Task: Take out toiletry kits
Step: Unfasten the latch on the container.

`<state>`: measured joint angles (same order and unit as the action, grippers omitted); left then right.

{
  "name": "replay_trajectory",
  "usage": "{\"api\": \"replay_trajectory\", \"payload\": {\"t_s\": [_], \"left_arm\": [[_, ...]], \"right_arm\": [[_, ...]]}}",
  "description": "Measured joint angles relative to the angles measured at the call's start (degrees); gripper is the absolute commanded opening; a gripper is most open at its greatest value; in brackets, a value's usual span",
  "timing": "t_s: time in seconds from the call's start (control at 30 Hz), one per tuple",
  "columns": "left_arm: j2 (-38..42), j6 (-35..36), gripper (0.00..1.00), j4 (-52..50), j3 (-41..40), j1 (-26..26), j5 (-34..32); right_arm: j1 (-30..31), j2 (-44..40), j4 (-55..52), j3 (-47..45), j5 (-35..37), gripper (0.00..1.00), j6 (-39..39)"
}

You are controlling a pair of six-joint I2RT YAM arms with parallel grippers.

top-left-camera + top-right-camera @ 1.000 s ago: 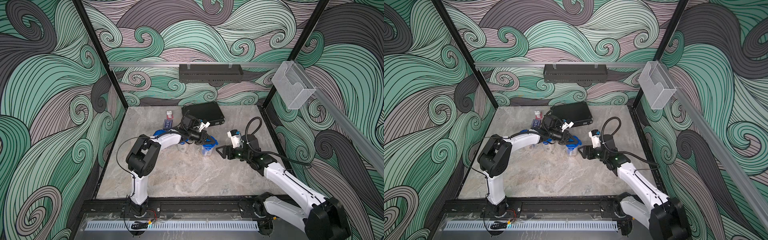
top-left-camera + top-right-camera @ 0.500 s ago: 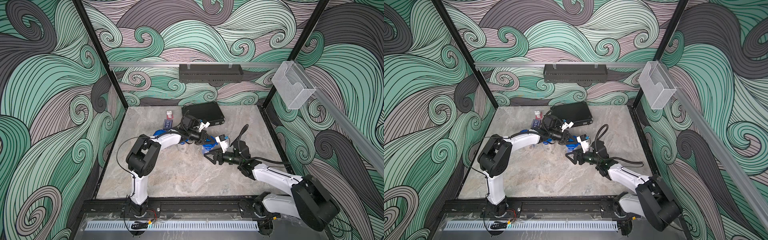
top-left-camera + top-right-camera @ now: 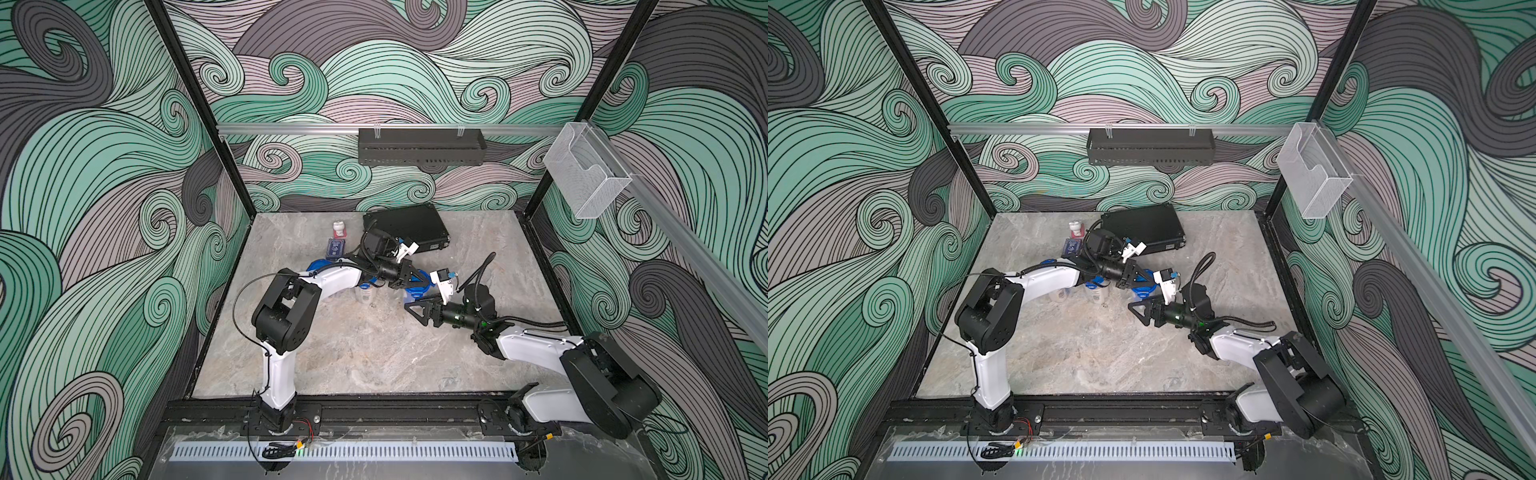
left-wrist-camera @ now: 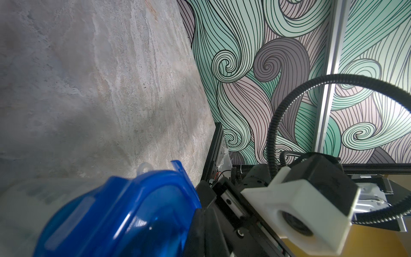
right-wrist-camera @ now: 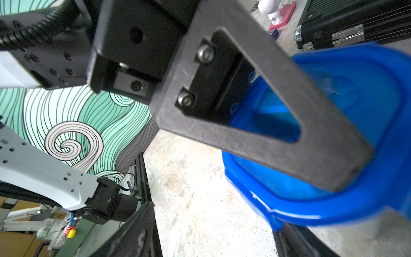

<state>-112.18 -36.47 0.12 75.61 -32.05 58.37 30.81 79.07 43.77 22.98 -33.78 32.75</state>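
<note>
Three clear cups (image 3: 366, 294) are set on the table (image 3: 353, 353) before the black case (image 3: 405, 226); the one nearest the right arm is stood upright, its blue lid (image 3: 423, 282) touched by the closed left claw (image 3: 409, 277). The right claw (image 3: 417, 306) is held low, jaws spread wide and empty, and that cup is found just beside its fingers, so a level grasp round the body is judged fitting.

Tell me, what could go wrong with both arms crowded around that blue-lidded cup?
1. The left gripper, closed at the blue lid, and the open right gripper sit very close; they might collide.
2. The cup could tip if pulled unevenly, perhaps knocking the neighbouring cup.
</note>
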Motion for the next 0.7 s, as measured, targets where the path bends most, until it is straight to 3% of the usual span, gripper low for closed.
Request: {"api": "replay_trajectory", "payload": {"t_s": [0.7], "left_arm": [[-0.6, -0.2, 0.00, 1.2, 0.3, 0.2, 0.1]], "right_arm": [[-0.2, 3.3, 12.6, -2.5, 2.1, 0.81, 7.9]]}}
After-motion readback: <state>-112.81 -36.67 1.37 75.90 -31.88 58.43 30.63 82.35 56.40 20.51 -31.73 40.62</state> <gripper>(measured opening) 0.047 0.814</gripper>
